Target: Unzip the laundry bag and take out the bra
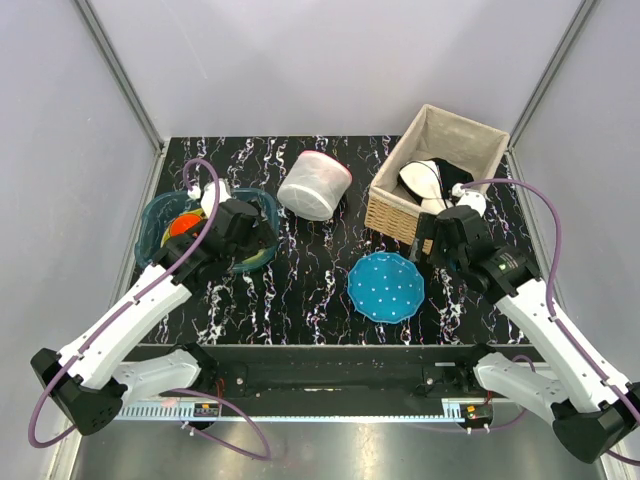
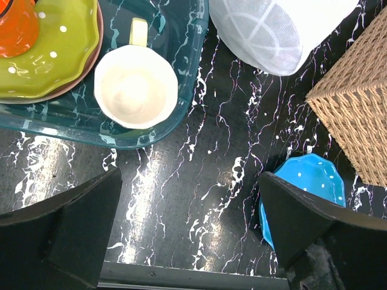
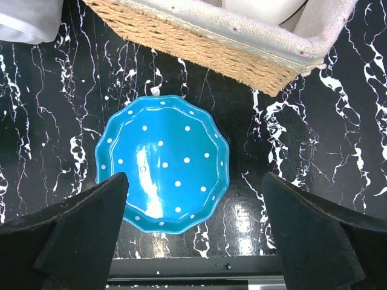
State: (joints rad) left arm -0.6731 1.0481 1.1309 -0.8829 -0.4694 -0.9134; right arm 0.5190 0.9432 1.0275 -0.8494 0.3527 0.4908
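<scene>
- My main worry is the bag (image 1: 314, 185). It stands free on the table (image 1: 300, 285) and looks soft and light. If I tug the zipper with one arm alone, I expect the whole bag to slide or roll instead of opening, so one gripper should pin it.
- I can't find the zipper pull in any view. Only the pink rim (image 1: 326, 157) shows, along the bag's far top edge. Reaching in blind, I could pinch the mesh and snag it.
- The left gripper (image 2: 190, 238) hangs over bare table just beside the teal bin (image 2: 60, 124), which holds the cup (image 2: 136, 86). A careless swing toward the bag could clip the bin's wall.
- The right gripper (image 3: 193, 232) hovers over the blue plate (image 3: 163, 172), near the basket (image 3: 199, 42). The basket holds a white-and-black bra (image 1: 430, 180), which is the wrong one, and grabbing it would spoil the task.
- Both grippers are spread wide and carry nothing.
- The bag sits at the far middle of the table, between bin and basket and apart from both grippers. It is ahead and to the right of the left gripper, and ahead and well to the left of the right one. The left looks nearer.
- The bra isn't visible. The mesh reads plain white, so I judge the bra is inside the zipped bag.
</scene>
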